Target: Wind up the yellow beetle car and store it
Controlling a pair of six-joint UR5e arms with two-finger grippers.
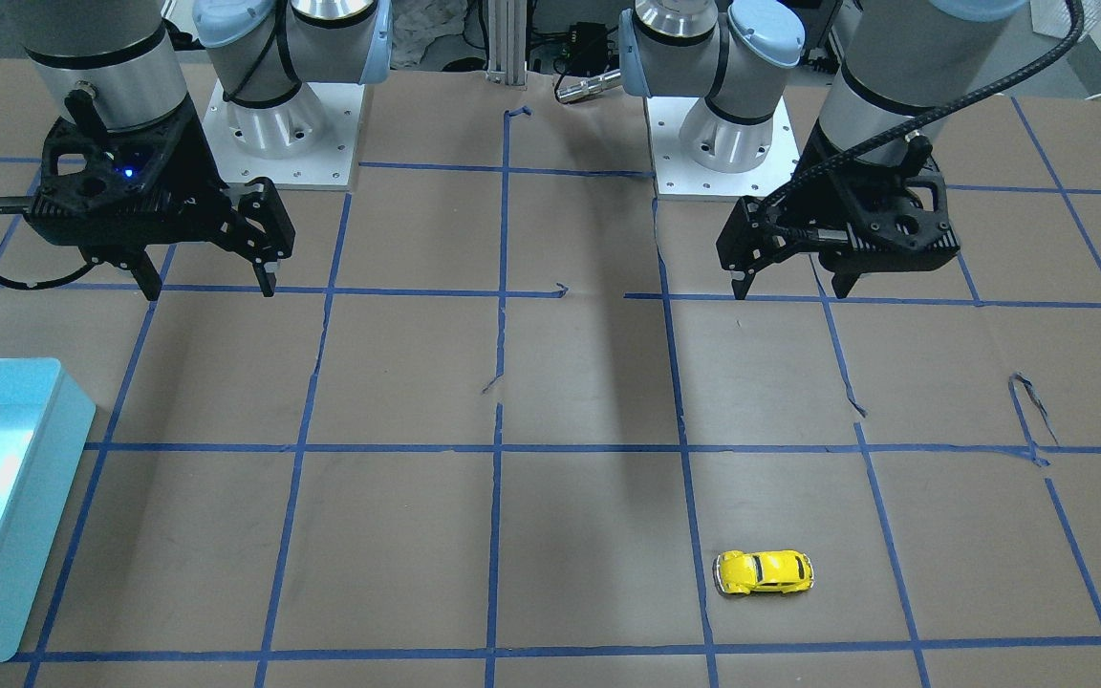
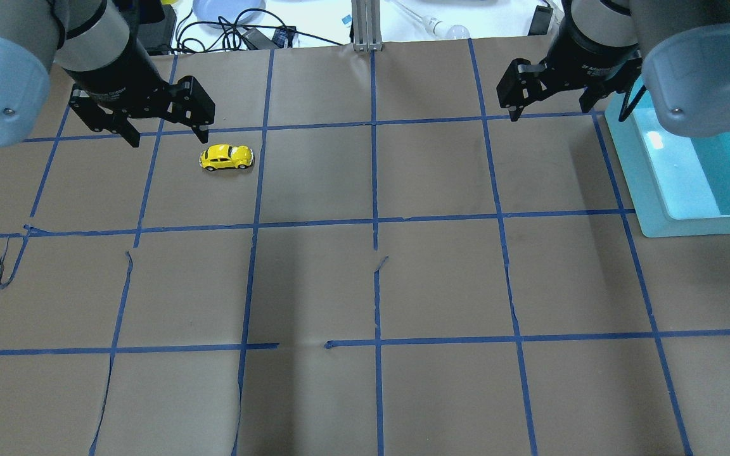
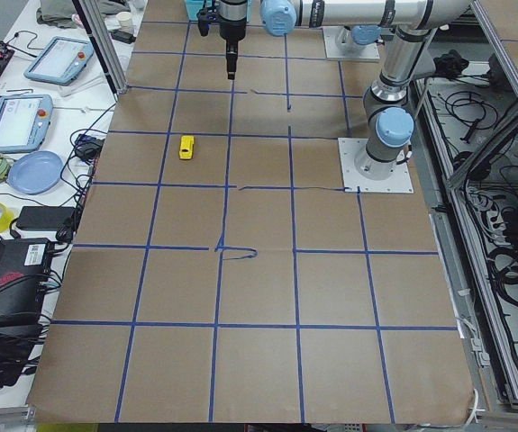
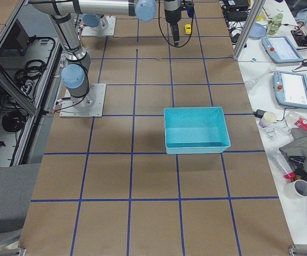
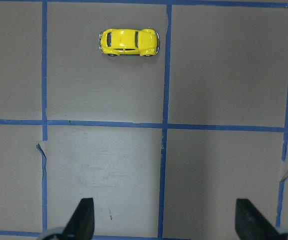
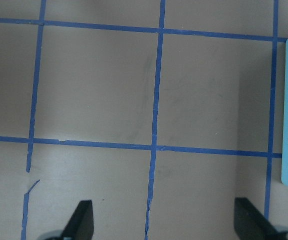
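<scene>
Well apart, yellow beetle car [image 2: 226, 157], teal bin [image 2: 694, 228], perhaps plastic

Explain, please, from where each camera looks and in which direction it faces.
Overhead: behind the robot, looking forward and down; left gripper, right gripper, yellow beetle car.
Front-facing: across the table, facing the robot; both bases and grippers.
Exterior left: table end near the left arm, looking along it.
Exterior right: opposite end; teal bin closest.
Left wrist: looking down; own fingertips, car ahead.
Right wrist: looking down; own fingertips, bin's edge.
Shared: overhead and front-facing both show car and bin.
</scene>
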